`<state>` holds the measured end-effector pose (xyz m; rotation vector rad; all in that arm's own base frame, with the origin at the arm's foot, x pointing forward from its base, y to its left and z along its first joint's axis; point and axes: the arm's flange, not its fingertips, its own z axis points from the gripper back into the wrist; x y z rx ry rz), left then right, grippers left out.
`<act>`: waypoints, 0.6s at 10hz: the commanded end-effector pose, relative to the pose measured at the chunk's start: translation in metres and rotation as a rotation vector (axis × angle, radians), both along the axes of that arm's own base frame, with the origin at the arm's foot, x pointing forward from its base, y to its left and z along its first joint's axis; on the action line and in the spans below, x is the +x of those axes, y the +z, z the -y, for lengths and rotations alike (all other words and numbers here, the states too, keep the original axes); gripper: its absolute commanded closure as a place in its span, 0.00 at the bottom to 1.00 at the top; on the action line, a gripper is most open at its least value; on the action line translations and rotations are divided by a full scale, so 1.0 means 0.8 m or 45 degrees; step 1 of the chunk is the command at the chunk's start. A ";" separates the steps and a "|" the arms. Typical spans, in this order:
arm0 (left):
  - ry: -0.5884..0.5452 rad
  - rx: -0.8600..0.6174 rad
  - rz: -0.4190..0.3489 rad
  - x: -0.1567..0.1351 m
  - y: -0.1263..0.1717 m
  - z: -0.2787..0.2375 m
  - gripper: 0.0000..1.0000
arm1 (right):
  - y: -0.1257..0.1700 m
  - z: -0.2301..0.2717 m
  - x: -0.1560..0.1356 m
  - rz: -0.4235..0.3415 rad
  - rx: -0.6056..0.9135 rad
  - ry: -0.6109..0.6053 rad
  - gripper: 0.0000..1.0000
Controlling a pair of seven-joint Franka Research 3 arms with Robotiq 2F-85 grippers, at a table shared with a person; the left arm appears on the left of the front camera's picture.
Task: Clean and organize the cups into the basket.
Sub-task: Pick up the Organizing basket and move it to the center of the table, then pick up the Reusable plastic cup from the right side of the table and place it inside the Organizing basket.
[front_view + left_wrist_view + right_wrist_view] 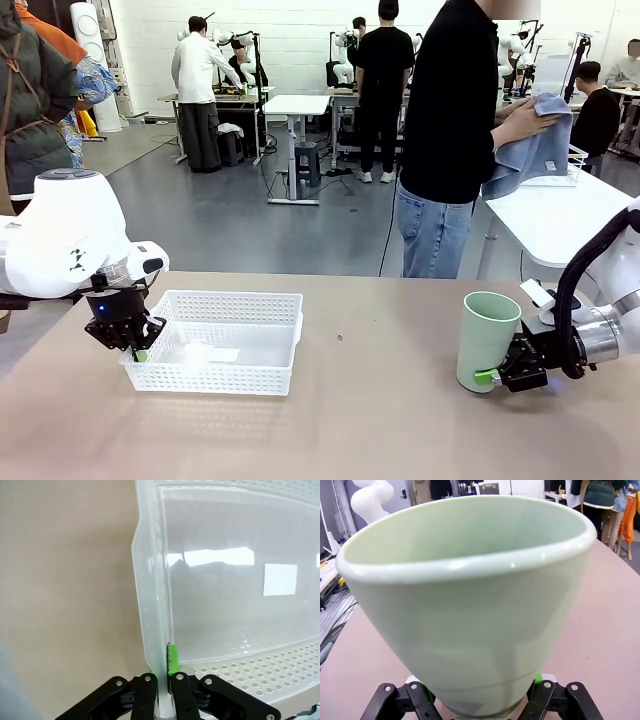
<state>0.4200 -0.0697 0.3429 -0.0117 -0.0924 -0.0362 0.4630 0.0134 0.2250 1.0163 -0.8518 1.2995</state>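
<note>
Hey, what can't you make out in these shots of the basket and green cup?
Front view: the towel in the person's hands hides whatever is being wiped.
Left wrist view: the basket, clamped by the left claw, is cut off by the right edge.
Right wrist view: the mint cup hides its own base and the right claw's contact.

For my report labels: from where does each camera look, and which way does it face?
Front: on the robot's side, facing across the table at the person holding a cloth; both arms show.
Left wrist: on that arm, looking along the left end effector, shut on the basket wall.
Right wrist: looking along the right end effector gripping the mint cup.
Shared: front and left wrist both show the basket.
</note>
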 end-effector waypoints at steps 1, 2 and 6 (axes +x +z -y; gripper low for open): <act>0.008 -0.018 -0.024 0.006 -0.001 0.000 1.00 | -0.003 0.001 -0.006 0.037 0.011 -0.036 0.80; 0.011 -0.021 -0.009 0.006 -0.002 0.001 1.00 | -0.002 0.002 -0.007 0.041 0.011 -0.037 1.00; 0.035 -0.032 -0.020 -0.002 0.013 0.060 1.00 | 0.079 0.002 -0.060 0.069 -0.019 -0.125 0.80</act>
